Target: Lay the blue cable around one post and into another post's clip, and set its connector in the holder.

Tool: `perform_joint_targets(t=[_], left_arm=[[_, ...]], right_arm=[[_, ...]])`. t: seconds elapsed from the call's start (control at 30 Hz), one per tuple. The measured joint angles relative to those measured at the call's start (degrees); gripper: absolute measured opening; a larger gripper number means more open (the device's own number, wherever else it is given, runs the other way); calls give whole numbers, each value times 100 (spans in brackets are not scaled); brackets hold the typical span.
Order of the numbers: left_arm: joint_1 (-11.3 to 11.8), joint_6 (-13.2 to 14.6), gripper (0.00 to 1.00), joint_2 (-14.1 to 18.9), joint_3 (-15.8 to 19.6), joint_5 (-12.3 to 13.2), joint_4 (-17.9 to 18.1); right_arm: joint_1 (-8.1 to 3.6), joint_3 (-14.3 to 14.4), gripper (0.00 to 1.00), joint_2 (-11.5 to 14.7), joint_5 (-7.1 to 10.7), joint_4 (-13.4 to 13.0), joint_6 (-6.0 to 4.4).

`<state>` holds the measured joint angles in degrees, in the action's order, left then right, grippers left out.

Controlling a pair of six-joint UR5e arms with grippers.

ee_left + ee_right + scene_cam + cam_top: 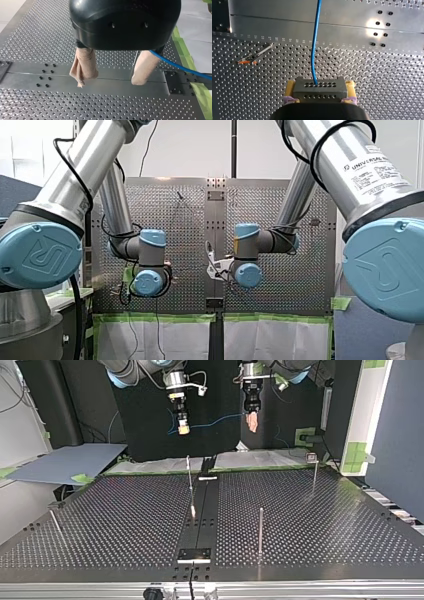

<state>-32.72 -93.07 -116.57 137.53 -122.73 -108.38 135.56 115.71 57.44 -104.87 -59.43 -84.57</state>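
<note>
Connector (319, 93), a grey block, sits clamped between the yellow pads (290, 86) of my right gripper (320, 86), up in the air above the table (310, 525). From it the blue cable (313, 57) runs across to my left gripper (111, 80). I see its beige pads (85, 66) spread apart, and the cable passes just beside one pad.

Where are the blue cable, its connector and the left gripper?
blue cable (313, 50), right wrist view, mid-length of the strand ahead of the connector.
connector (319, 89), right wrist view, centre of its grey holed face.
left gripper (109, 80), left wrist view, midway between its fingertips.
</note>
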Motion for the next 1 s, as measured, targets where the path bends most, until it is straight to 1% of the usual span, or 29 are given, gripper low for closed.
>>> perform_joint_targets(t=[0.07,0.17,0.2,0.3,0.4,0.5,0.57,0.83,0.93,1.0], left_arm=[[0,0,100,0,0,0,0],[0,0,100,0,0,0,0],[0,0,100,0,0,0,0],[0,0,100,0,0,0,0],[0,0,100,0,0,0,0],[0,0,100,0,0,0,0],[0,0,100,0,0,0,0],[-3,-3,100,3,-3,-3,-3],[-64,-63,100,62,-63,-63,-62],[-130,-130,100,130,-122,-107,-132]], right_arm=[[29,41,0,42,42,42,-42],[66,108,0,132,118,163,-162],[72,122,0,153,134,217,-217],[78,136,0,176,153,376,-359],[79,139,0,183,157,530,-423],[81,141,0,184,158,669,-442],[81,141,0,184,159,710,-445],[81,141,0,185,159,747,-449],[88,111,0,216,129,779,-433],[100,50,0,280,86,843,-443]])
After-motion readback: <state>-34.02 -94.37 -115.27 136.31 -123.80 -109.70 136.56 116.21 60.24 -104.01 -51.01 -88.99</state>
